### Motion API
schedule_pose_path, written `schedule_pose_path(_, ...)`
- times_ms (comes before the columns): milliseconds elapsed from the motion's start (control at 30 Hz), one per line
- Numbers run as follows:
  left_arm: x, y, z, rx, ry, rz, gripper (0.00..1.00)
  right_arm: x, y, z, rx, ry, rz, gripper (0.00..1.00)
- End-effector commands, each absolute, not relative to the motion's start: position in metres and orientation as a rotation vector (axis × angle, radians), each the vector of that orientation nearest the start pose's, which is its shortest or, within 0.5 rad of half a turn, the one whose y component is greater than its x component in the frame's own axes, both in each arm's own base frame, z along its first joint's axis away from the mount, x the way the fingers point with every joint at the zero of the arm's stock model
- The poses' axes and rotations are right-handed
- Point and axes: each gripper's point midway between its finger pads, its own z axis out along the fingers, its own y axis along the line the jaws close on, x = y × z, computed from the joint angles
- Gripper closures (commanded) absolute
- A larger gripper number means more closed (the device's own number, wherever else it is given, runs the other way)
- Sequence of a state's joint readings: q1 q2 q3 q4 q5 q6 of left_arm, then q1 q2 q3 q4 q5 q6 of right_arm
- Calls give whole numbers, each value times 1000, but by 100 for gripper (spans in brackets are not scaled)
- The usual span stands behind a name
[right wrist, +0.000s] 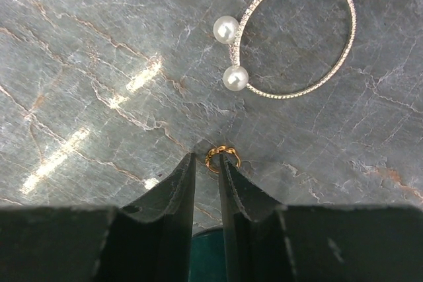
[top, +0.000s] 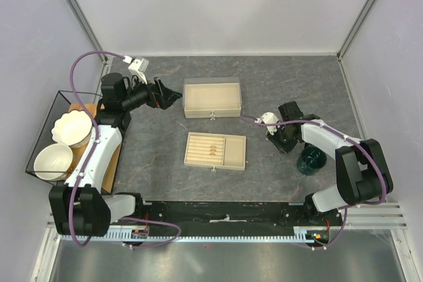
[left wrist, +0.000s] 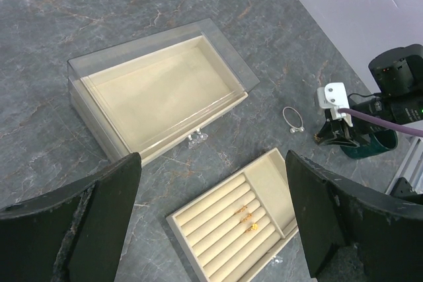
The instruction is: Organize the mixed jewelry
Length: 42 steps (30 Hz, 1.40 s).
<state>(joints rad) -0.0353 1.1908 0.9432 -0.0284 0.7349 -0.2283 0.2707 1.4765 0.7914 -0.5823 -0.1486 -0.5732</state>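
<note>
A small gold ring [right wrist: 223,149] lies on the grey stone table, right at my right gripper's [right wrist: 206,158] fingertips. The jaws stand a narrow gap apart, with the ring's left edge at that gap. A thin silver hoop [right wrist: 351,24] with two pearl ends lies just beyond it and also shows in the left wrist view [left wrist: 292,118]. Three gold pieces [left wrist: 244,211] sit in the slots of the beige tray [top: 192,138]. My left gripper [left wrist: 211,156] is wide open and empty, held above the table near the box [top: 211,99].
A dark green glass vessel [top: 310,161] stands just right of my right gripper [top: 281,142]. The clear-lidded beige box [left wrist: 158,90] lies open behind the tray. Two white bowls [top: 71,127] sit in a wire rack at the left edge.
</note>
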Motion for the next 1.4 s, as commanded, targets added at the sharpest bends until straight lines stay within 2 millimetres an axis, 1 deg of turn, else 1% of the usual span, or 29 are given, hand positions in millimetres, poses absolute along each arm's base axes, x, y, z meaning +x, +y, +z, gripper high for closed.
schedule_pose_path(0, 348, -137, 280, 397, 1759, -820, 3, 256, 74, 16, -1186, 2542, 144, 72)
schedule_pose_path(200, 347, -137, 282, 398, 1755, -818, 3, 258, 75, 13, -1189, 2547, 156, 72)
schedule_pose_path(533, 346, -136, 282, 402, 1750, -808, 3, 257, 75, 1, -1210, 2588, 182, 72)
schedule_pose_path(667, 346, -136, 282, 396, 1752, -806, 3, 259, 77, 3, -1201, 2579, 181, 76)
schedule_pose_path(767, 345, -137, 280, 396, 1758, -815, 3, 260, 75, 3, -1193, 2579, 174, 83)
schedule_pose_path(800, 347, -137, 284, 406, 1734, -811, 3, 261, 76, 5, -1193, 2574, 168, 87)
schedule_pose_path(867, 346, -139, 282, 416, 1735, -828, 3, 262, 76, 8, -1191, 2572, 167, 91)
schedule_pose_path(933, 345, -141, 281, 420, 1739, -848, 3, 268, 81, 20, -1187, 2543, 186, 97)
schedule_pose_path(967, 342, -144, 279, 430, 1738, -872, 3, 267, 82, 25, -1183, 2547, 200, 99)
schedule_pose_path(1000, 341, -146, 279, 439, 1736, -885, 3, 274, 86, 37, -1174, 2520, 209, 100)
schedule_pose_path(1033, 340, -147, 277, 444, 1734, -897, 3, 276, 93, 48, -1175, 2486, 250, 100)
schedule_pose_path(1067, 338, -150, 277, 457, 1728, -920, 3, 271, 98, 56, -1185, 2483, 295, 100)
schedule_pose_path(1100, 336, -153, 277, 476, 1720, -936, 4, 278, 104, 71, -1189, 2437, 318, 100)
schedule_pose_path(1133, 333, -157, 279, 497, 1708, -954, 5, 277, 117, 86, -1199, 2384, 405, 100)
schedule_pose_path(1167, 326, -163, 276, 537, 1701, -999, 5, 268, 121, 94, -1223, 2385, 465, 100)
schedule_pose_path(1200, 321, -171, 279, 590, 1670, -1025, 6, 274, 130, 115, -1253, 2316, 497, 100)
schedule_pose_path(1233, 314, -177, 280, 635, 1651, -1049, 6, 270, 138, 126, -1284, 2278, 564, 100)
schedule_pose_path(1267, 307, -184, 281, 708, 1619, -1066, 6, 251, 150, 138, -1318, 2267, 711, 100)
schedule_pose_path(1300, 297, -195, 284, 772, 1584, -1082, 6, 254, 160, 161, -1344, 2196, 760, 100)
schedule_pose_path(1333, 290, -201, 284, 816, 1560, -1086, 6, 251, 167, 168, -1398, 2157, 816, 100)
schedule_pose_path(1367, 282, -207, 284, 891, 1510, -1076, 6, 231, 178, 179, -1432, 2144, 951, 100)
